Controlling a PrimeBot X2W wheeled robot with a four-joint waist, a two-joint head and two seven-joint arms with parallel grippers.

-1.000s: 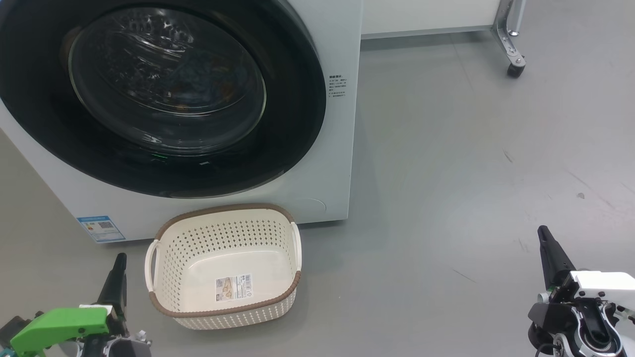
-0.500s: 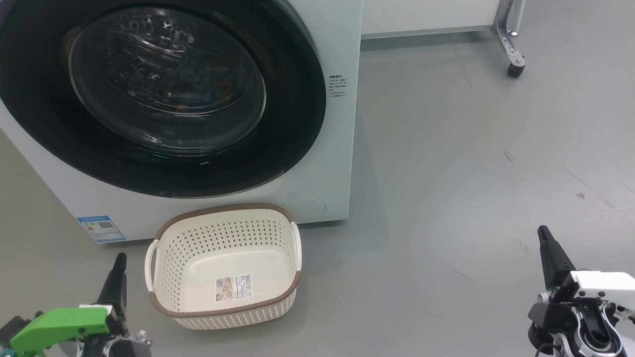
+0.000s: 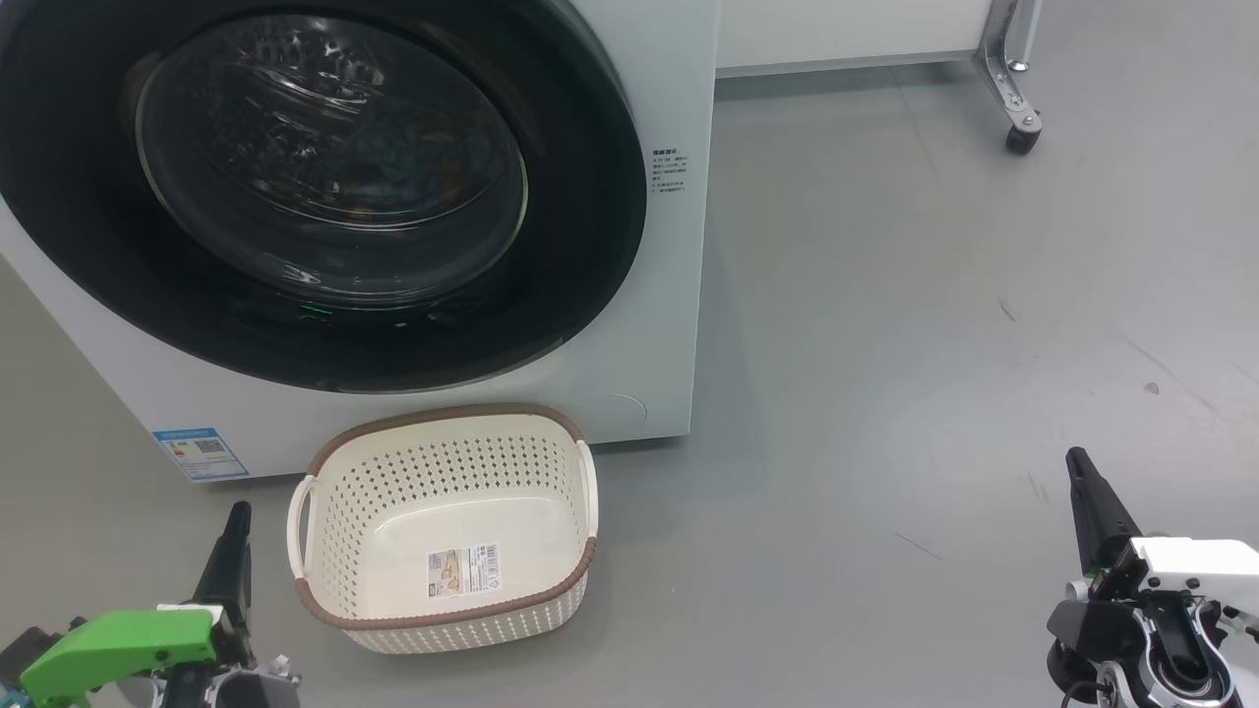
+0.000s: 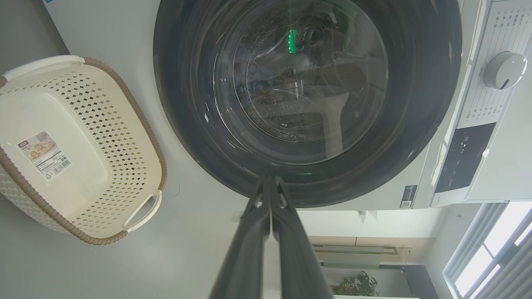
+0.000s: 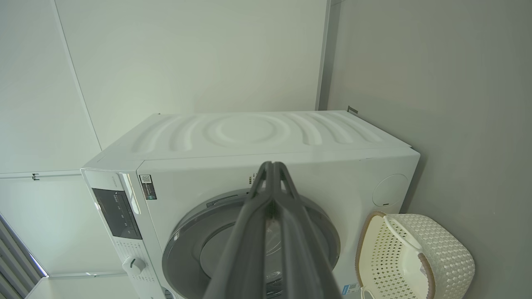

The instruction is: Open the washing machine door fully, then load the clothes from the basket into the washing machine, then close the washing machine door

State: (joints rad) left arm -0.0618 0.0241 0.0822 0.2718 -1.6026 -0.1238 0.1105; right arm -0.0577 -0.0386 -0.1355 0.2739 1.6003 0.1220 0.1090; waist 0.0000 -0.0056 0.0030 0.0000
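door (image 3: 582, 228) closed, basket (image 3: 443, 462) before washing machine (image 3: 677, 315)

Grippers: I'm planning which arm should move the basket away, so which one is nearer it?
The left gripper, green-cased, close beside the basket at its handle; the right gripper is far off across the floor.

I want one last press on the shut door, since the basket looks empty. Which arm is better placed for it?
Probably left. The left pincer sits shut beside the basket, just below the washing machine door. The right pincer is out over the floor, well off to the side.
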